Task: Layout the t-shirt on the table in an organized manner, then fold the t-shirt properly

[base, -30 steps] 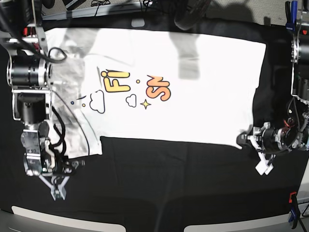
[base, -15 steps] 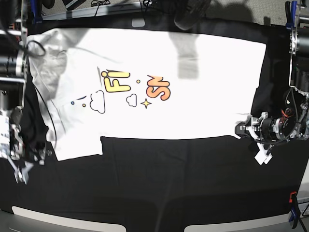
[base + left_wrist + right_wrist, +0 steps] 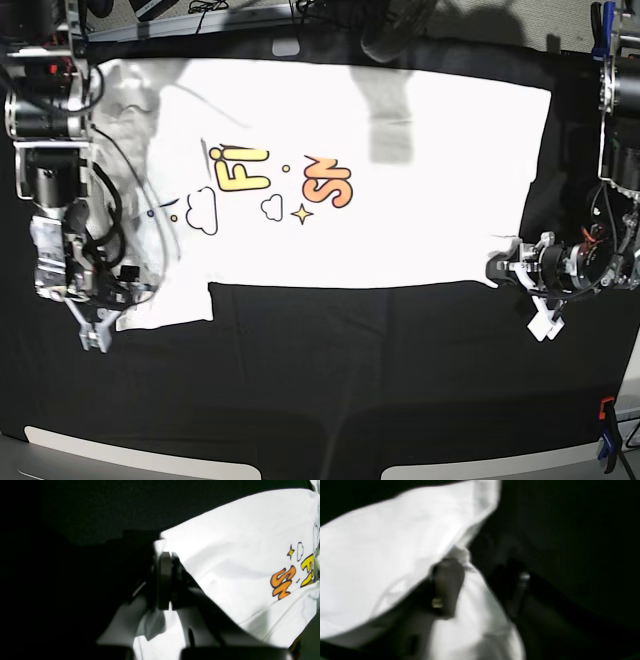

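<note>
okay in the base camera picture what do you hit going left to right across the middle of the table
Right gripper at the shirt's sleeve → cloud print → yellow letters → orange letters → plain white part of the t-shirt → left gripper at the hem.

one t-shirt [image 3: 400, 180], one table [image 3: 380, 370], two grippers: left gripper [image 3: 497, 268], right gripper [image 3: 97, 335].

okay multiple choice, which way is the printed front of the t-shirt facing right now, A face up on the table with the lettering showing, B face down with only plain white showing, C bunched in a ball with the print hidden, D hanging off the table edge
A: in the base view the t-shirt lies spread on the black table with its yellow and orange lettering showing on top.
</note>
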Robot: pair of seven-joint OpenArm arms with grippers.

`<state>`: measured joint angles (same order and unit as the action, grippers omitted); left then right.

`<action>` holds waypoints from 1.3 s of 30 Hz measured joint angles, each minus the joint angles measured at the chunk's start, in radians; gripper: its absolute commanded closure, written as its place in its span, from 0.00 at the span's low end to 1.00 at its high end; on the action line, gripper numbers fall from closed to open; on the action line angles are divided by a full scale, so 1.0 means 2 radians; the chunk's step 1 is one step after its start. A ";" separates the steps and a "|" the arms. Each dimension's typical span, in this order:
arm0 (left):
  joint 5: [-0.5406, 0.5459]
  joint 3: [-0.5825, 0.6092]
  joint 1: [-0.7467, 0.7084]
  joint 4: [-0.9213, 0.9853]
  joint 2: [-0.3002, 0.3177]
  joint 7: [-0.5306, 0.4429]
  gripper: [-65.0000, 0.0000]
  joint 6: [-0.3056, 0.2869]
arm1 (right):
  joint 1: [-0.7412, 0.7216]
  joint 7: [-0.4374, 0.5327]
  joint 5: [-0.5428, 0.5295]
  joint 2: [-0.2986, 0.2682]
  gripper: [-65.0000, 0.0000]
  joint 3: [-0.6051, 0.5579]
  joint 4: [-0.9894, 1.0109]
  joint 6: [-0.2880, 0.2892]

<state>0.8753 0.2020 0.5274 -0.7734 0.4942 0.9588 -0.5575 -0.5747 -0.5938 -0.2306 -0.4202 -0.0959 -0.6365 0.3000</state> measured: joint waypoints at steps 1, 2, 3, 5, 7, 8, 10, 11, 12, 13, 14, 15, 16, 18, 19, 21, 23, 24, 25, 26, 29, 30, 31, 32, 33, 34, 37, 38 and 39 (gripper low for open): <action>0.000 0.000 0.000 0.000 0.000 0.000 1.00 0.000 | -0.002 -0.001 -0.001 0.001 0.92 0.000 0.000 0.000; 0.000 0.000 0.000 0.000 0.000 0.000 1.00 0.000 | -0.003 -0.001 -0.002 0.003 1.00 -0.001 -0.001 0.003; 0.000 0.000 0.000 0.000 0.000 0.000 1.00 0.000 | -0.004 0.001 -0.001 0.002 1.00 -0.002 -0.002 0.004; 0.000 0.000 0.000 0.000 0.000 0.000 1.00 0.000 | -0.007 0.001 0.011 0.001 1.00 -0.002 -0.003 0.006; 0.000 0.000 0.000 0.000 0.000 0.000 1.00 0.000 | -0.013 -0.003 0.029 0.002 1.00 -0.002 -0.003 0.007; 0.000 0.000 0.000 0.000 0.000 0.000 1.00 0.000 | -0.018 -0.006 0.033 0.002 1.00 -0.003 -0.003 0.007; 0.000 0.000 0.000 0.000 0.000 0.000 1.00 0.000 | -0.028 -0.008 0.037 0.002 1.00 -0.003 -0.003 0.007; 0.000 0.000 0.000 0.000 0.000 0.000 1.00 0.000 | -0.036 -0.007 0.037 0.002 1.00 -0.003 -0.003 0.007; 0.000 0.000 0.000 0.000 0.000 0.000 1.00 0.000 | -0.043 -0.007 0.037 0.002 1.00 -0.003 -0.003 0.007; 0.000 0.000 0.000 0.000 0.000 0.000 1.00 0.000 | -0.050 -0.005 0.037 0.002 1.00 -0.003 -0.003 0.007; 0.000 0.000 0.000 0.000 0.000 0.000 1.00 0.000 | -0.056 -0.004 0.037 0.002 1.00 -0.003 -0.003 0.007; 0.000 0.000 0.000 0.000 0.000 0.000 1.00 0.000 | -0.061 -0.005 0.037 0.002 1.00 -0.002 -0.003 0.007; 0.000 0.000 0.000 0.000 0.000 0.000 1.00 0.000 | -0.065 -0.005 0.037 0.002 1.00 -0.002 -0.004 0.007; 0.000 0.000 0.000 0.000 0.000 0.000 1.00 0.000 | -0.071 -0.010 0.037 0.002 1.00 -0.002 -0.004 0.007; 0.000 0.000 0.000 0.000 0.000 0.000 1.00 0.000 | -0.072 -0.012 0.037 0.002 1.00 -0.003 -0.004 0.007; 0.000 0.000 0.000 0.000 0.000 0.000 1.00 0.000 | -0.075 -0.016 0.037 0.002 1.00 -0.003 -0.004 0.007; 0.000 0.000 0.000 0.000 0.000 0.000 1.00 0.000 | -0.076 -0.016 0.037 0.000 1.00 -0.002 -0.004 0.007; 0.000 0.000 0.000 0.000 0.000 0.000 1.00 0.000 | -0.076 -0.017 0.041 -0.001 1.00 -0.003 -0.004 0.008; 0.000 0.000 0.000 0.000 0.000 0.000 1.00 0.000 | -0.076 -0.018 0.056 -0.003 1.00 -0.003 -0.004 0.008; 0.000 0.000 0.000 0.000 0.000 0.000 1.00 0.000 | -0.075 -0.019 0.072 -0.007 0.92 -0.003 -0.004 0.008; 0.000 0.000 0.000 0.000 0.000 0.000 1.00 0.000 | -0.074 -0.018 0.089 -0.029 0.53 -0.003 -0.003 0.009; 0.000 0.000 0.000 0.000 0.000 0.000 1.00 0.000 | -0.074 -0.018 0.089 -0.038 0.46 -0.003 -0.003 0.009; 0.000 0.000 0.000 0.000 0.000 0.000 1.00 0.000 | -0.074 -0.019 0.087 -0.048 0.43 -0.003 -0.003 0.009; 0.000 0.000 0.000 0.000 0.000 0.000 1.00 0.000 | -0.074 -0.021 0.076 -0.057 0.43 -0.003 -0.003 0.009; 0.000 0.000 0.000 0.000 0.000 0.000 1.00 0.000 | -0.074 -0.027 0.061 -0.064 0.43 -0.003 -0.003 0.007; 0.000 0.000 0.000 0.000 0.000 0.000 1.00 0.000 | -0.074 -0.034 0.050 -0.069 0.43 -0.003 -0.003 0.007; 0.000 0.000 0.001 0.000 0.000 0.006 1.00 0.000 | -0.072 -0.042 0.024 -0.072 0.43 -0.003 -0.003 0.008; 0.000 0.000 0.003 0.000 0.000 0.009 1.00 0.000 | -0.071 -0.042 0.021 -0.071 0.43 -0.003 -0.003 0.008; 0.002 0.000 0.004 0.000 0.000 0.011 1.00 0.000 | -0.070 -0.044 0.022 -0.070 0.43 -0.003 -0.003 0.008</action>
<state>0.8791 0.2020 0.5362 -0.7734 0.4942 0.9813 -0.5575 -0.7139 -0.6819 -0.1875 -0.5602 -0.1020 -0.6434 0.3157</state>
